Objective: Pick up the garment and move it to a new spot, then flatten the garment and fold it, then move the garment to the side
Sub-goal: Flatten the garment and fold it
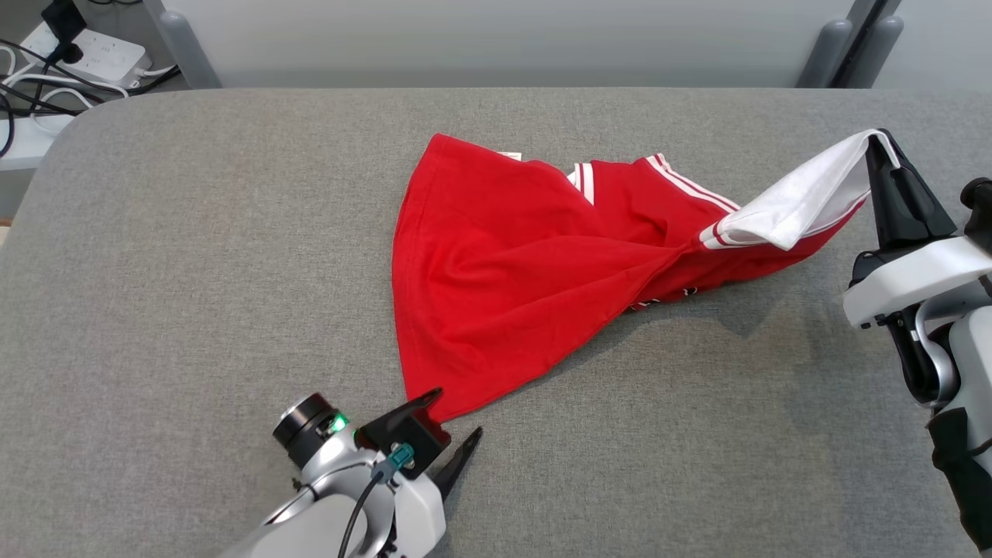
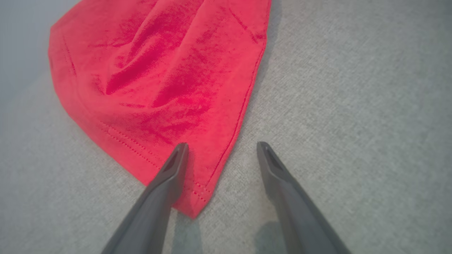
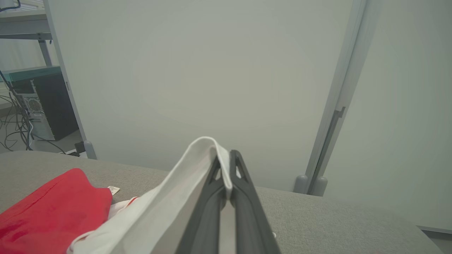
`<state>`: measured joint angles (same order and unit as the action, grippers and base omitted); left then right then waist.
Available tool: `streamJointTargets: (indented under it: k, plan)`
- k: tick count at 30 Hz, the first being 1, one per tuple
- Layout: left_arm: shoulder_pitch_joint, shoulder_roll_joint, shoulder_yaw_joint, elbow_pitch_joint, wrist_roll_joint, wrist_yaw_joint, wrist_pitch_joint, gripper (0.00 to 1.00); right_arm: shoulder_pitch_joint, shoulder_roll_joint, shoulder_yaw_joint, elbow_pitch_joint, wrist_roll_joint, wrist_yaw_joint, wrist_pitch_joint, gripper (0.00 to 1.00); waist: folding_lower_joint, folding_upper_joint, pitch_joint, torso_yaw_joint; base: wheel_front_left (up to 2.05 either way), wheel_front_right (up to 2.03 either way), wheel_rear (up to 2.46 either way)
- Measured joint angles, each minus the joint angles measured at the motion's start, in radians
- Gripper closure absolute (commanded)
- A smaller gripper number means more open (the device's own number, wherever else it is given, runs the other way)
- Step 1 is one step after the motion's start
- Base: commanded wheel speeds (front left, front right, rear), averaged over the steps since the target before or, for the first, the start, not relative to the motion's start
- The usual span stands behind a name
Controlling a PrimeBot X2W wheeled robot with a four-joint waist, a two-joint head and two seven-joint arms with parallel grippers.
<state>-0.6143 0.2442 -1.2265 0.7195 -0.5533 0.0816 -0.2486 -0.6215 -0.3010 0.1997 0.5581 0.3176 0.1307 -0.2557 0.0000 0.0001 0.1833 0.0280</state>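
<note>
Left gripper [image 1: 457, 411], bottom centre of the head view: fingers apart, not gripping. In the left wrist view one finger lies over the red hem corner [image 2: 192, 208] and the other is over bare table [image 1: 194, 232].

Right gripper [image 1: 880, 139], upper right of the frame: clamped shut on the white sleeve [image 1: 806, 194], which it holds up off the table.

Garment [image 1: 504, 271]: red, mid-frame. Most of it lies on the table, twisted into a tight bunch right of centre where red meets white.

Step, as judged: flatten, second grip not yet made.
- Push the left fingers further in so both straddle the corner, and take both layers past the stitched hem, not just the tip.
- Close, then lift a little.
- Draw the two grips apart to pull out the twist. Go slow, thin cloth slips.

Edges and room:
- The table's far edge runs along the top of the frame, with a rounded corner at upper left.
- A power strip [image 1: 85, 50] and cables lie beyond that corner.
- Wide bare table at left and lower centre is good for spreading.
- The right gripper sits close to the frame's right edge, so there is little room that way.
</note>
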Motion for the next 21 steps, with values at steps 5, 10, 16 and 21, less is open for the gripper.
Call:
streamJointTargets:
  k: [5,10,16,21]
  plan:
    - [0.026,0.001,0.011,0.028,0.008,0.010,-0.009,0.00,0.000,0.001,0.000,0.001,0.000,0.000,0.000,1.00,0.0000,0.0000,-0.003,-0.003,0.00,0.00,0.00]
    - [0.028,-0.002,0.026,0.043,0.018,0.016,-0.011,0.00,-0.001,0.001,0.000,0.001,0.000,0.000,0.000,1.00,0.0000,0.0000,-0.002,-0.008,0.00,0.00,0.00]
    - [0.028,-0.008,0.036,0.073,0.025,0.004,-0.018,0.78,-0.002,0.002,0.001,0.001,0.000,0.000,0.000,1.00,0.0000,0.0000,-0.001,-0.014,0.00,0.00,0.00]
    - [0.028,-0.010,0.038,0.100,0.027,-0.015,-0.020,1.00,-0.002,0.003,0.001,0.002,0.001,0.000,0.000,1.00,0.0000,0.0000,-0.004,-0.014,0.00,0.00,0.00]
